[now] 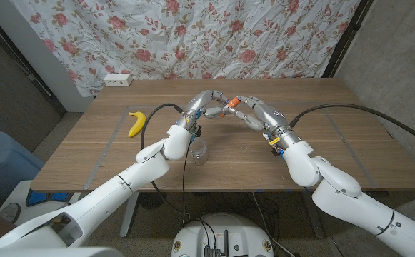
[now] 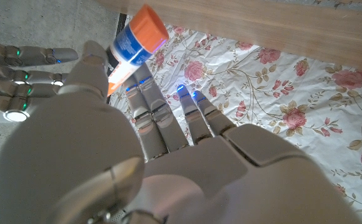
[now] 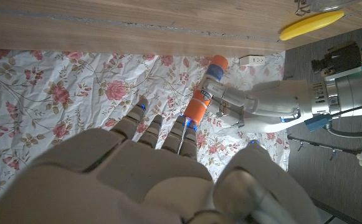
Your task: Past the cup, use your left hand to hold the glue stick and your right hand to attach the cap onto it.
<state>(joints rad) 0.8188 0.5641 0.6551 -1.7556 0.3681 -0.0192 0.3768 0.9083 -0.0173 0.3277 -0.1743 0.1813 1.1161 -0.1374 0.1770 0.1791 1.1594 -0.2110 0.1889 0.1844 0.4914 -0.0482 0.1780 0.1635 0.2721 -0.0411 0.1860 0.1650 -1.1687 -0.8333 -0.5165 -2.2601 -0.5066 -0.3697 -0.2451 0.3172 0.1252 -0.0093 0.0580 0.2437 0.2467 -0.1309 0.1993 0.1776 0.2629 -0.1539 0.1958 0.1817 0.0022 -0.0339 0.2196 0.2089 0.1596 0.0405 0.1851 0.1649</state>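
Makeshift lab/test rm: floral sheet backdrop (image 1: 193,36) hung behind wooden table (image 1: 321,114), power strip (image 1: 117,79), bare grey walls.

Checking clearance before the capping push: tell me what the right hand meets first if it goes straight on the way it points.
Probably the glue stick held by the left hand; the right hand points at it, nearly touching, though depth is unclear.

One glue stick (image 1: 225,108). One cap (image 3: 198,109). One cup (image 1: 198,151). One banana (image 1: 136,122). One power strip (image 1: 118,79). One bench (image 1: 321,143). Two robot hands: left robot hand (image 1: 206,106), right robot hand (image 1: 248,110). One floral cloth (image 1: 193,36).
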